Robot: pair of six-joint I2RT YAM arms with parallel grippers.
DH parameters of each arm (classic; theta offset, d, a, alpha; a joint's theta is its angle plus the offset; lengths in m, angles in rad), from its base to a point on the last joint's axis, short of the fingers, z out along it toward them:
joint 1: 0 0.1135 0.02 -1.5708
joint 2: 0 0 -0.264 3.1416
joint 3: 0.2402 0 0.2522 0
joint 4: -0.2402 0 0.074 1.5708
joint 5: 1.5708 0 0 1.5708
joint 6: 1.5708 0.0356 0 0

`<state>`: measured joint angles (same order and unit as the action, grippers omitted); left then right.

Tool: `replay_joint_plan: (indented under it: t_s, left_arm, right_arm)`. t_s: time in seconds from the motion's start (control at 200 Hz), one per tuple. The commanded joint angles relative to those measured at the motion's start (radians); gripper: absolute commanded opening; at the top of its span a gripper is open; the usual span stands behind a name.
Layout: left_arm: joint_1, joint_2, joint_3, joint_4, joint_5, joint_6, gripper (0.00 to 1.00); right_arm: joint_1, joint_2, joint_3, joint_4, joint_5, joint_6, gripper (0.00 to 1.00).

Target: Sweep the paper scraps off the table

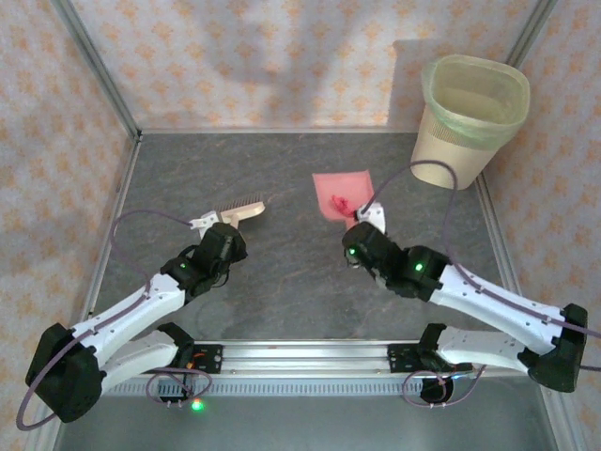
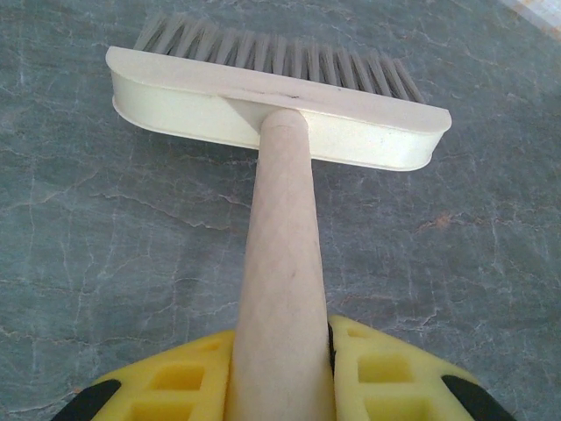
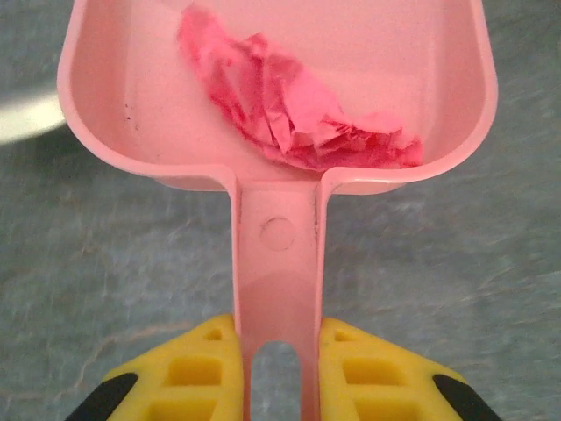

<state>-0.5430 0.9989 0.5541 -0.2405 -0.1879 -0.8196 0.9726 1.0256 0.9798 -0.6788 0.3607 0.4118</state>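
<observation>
A: How many tools are over the table [image 1: 282,291]?

B: 2. There is 1 cream brush [image 1: 242,209] left of centre in the top view and 1 pink pan [image 1: 343,191] just right of centre. 1 bin [image 1: 465,141] with a green liner stands in the upper right corner.

A: Who has the brush?

B: The left gripper [image 2: 280,381]. At the bottom of its wrist view, 2 yellow fingers [image 2: 390,381] pinch the round handle, 1 on each side. The head lies across the top of that frame, with grey bristles along its far edge.

A: And the pan?

B: The right gripper [image 3: 279,373] holds it. Its 2 yellow fingers clamp the flat handle at the bottom of the right wrist view, and the tray opens toward the top of the frame.

A: Where are the scraps [image 3: 289,114]?

B: Inside the pan, piled against its back wall from upper left down to the right corner. They are pink and red, crumpled into 1 clump, and I cannot tell how many pieces there are. In the top view they show as 1 red spot mid-pan.

A: Does the pan touch the table?

B: I cannot tell. The table behind it is blurred.

A: Are the brush and pan close?

B: They are apart, with a stretch of grey table between them.
</observation>
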Motion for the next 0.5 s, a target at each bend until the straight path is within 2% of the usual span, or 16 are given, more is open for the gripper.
replay_joint_plan:
  t_s: [0.0, 0.105, 0.325, 0.495]
  left_arm:
    - [0.001, 0.011, -0.003, 0.05, -0.008, -0.022, 0.0]
    - [0.0, 0.012, -0.001, 0.049, -0.001, -0.022, 0.0]
    - [0.001, -0.015, 0.0, 0.037, 0.0, -0.018, 0.0]
    - [0.001, -0.029, 0.002, 0.028, -0.004, -0.016, 0.0]
  right_arm:
    - [-0.071, 0.009, 0.133, -0.133, 0.098, -0.047, 0.0]
    - [-0.207, 0.037, 0.252, -0.139, 0.062, -0.081, 0.0]
    - [-0.534, 0.152, 0.518, -0.148, -0.154, -0.085, 0.0]
    - [-0.724, 0.328, 0.768, -0.206, -0.277, -0.041, 0.0]
